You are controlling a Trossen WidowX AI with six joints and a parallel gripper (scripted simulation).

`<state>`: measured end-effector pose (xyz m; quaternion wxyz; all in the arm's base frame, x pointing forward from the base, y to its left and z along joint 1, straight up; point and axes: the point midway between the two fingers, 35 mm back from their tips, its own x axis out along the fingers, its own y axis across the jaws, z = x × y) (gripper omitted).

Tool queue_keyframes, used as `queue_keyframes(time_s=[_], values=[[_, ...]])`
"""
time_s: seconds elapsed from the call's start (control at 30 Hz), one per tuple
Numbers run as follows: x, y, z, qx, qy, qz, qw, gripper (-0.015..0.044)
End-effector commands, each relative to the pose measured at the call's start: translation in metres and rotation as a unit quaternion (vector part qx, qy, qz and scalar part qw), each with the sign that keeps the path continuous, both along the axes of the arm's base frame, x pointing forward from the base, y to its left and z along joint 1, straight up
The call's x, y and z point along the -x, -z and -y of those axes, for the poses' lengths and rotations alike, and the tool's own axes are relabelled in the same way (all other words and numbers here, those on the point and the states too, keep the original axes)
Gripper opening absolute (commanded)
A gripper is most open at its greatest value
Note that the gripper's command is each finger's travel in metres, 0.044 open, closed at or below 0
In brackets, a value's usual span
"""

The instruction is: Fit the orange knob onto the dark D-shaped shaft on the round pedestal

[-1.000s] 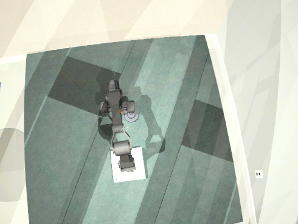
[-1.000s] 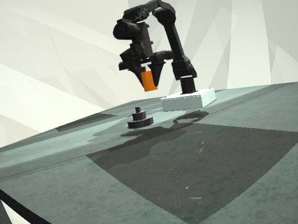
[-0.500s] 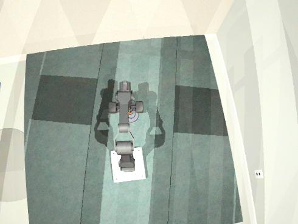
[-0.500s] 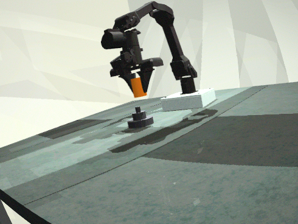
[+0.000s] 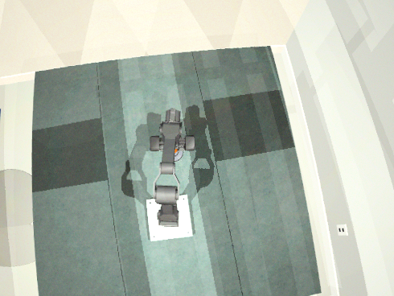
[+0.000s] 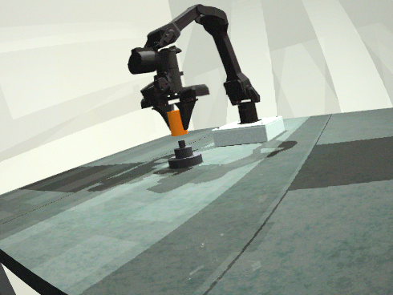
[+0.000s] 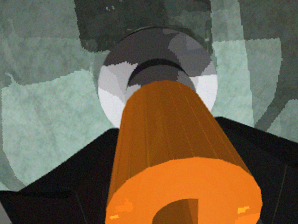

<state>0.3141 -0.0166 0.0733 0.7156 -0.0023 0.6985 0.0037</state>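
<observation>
The orange knob (image 5: 176, 151) (image 6: 177, 123) (image 7: 167, 130) is upright between the fingers of my gripper (image 6: 177, 124), which is shut on it. In the exterior view the knob hangs a little above the dark shaft (image 6: 181, 143), with a small gap between them. The round pedestal (image 5: 179, 156) (image 6: 185, 161) (image 7: 111, 95) stands on the floor below, with a stepped hub under the shaft. In the wrist view the knob covers the shaft and part of the pedestal. The part of the D-shaped hole in the knob's top that shows has a straight edge on its right.
The arm's white base block (image 5: 154, 233) (image 6: 241, 136) stands behind the pedestal in the exterior view. Shadows of the arm fall around the pedestal. Pale walls border the green floor.
</observation>
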Motion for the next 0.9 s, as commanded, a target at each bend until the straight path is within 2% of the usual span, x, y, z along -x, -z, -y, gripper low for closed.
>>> queue_keyframes(time_s=[0.0,0.87], values=[[0.0009,0.0137,0.0009,0.001,-0.003,-0.003,1.000,0.0000],[0.0006,0.0152,0.0010,0.001,0.000,-0.003,1.000,0.0000]])
